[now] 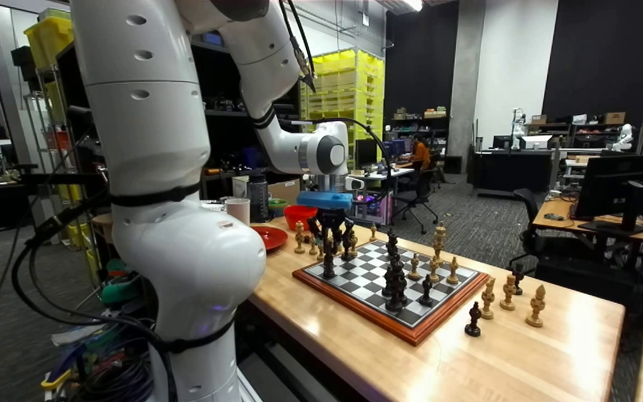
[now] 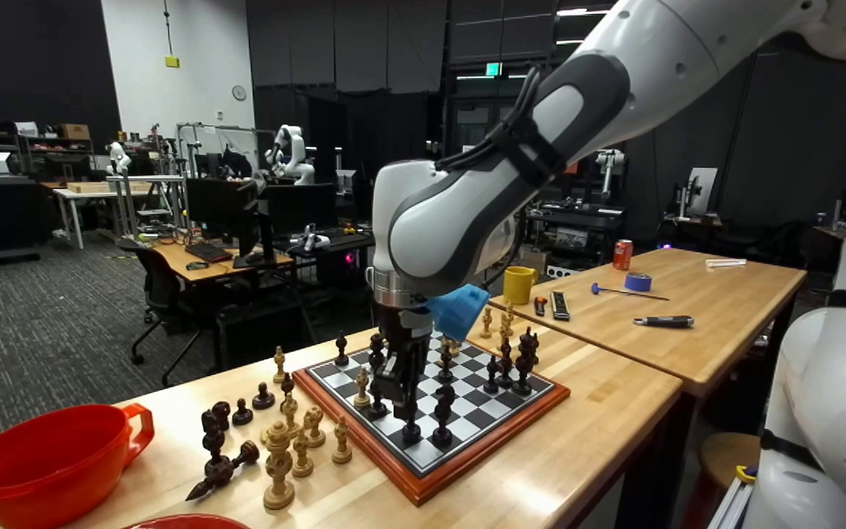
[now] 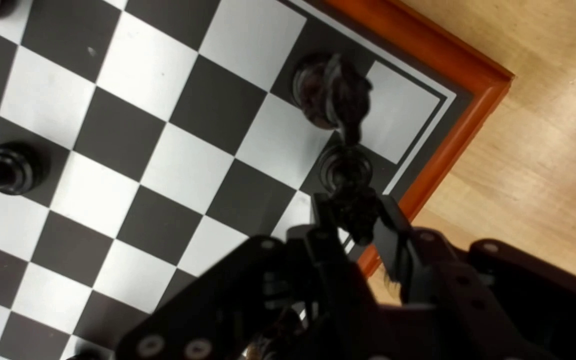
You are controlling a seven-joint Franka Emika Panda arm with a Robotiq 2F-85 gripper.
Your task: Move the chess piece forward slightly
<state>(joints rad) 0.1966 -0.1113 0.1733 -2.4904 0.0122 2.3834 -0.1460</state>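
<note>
The black chess piece (image 3: 346, 167) stands upright on a dark square near the edge of the chessboard (image 3: 248, 115). In the wrist view my gripper (image 3: 353, 212) has a finger on each side of its upper part and looks shut on it. Its base shows under the gripper (image 2: 404, 400) as the dark foot of the piece (image 2: 411, 431) in an exterior view. The gripper also shows low over the board in an exterior view (image 1: 339, 237). The piece's top is dark and hard to make out between the fingers.
A second black piece (image 3: 330, 95) stands right beside it, also seen in an exterior view (image 2: 443, 419). Another black piece (image 3: 13, 170) stands farther in. Several tan pieces (image 2: 278, 466) stand off the board near a red bowl (image 2: 48, 463).
</note>
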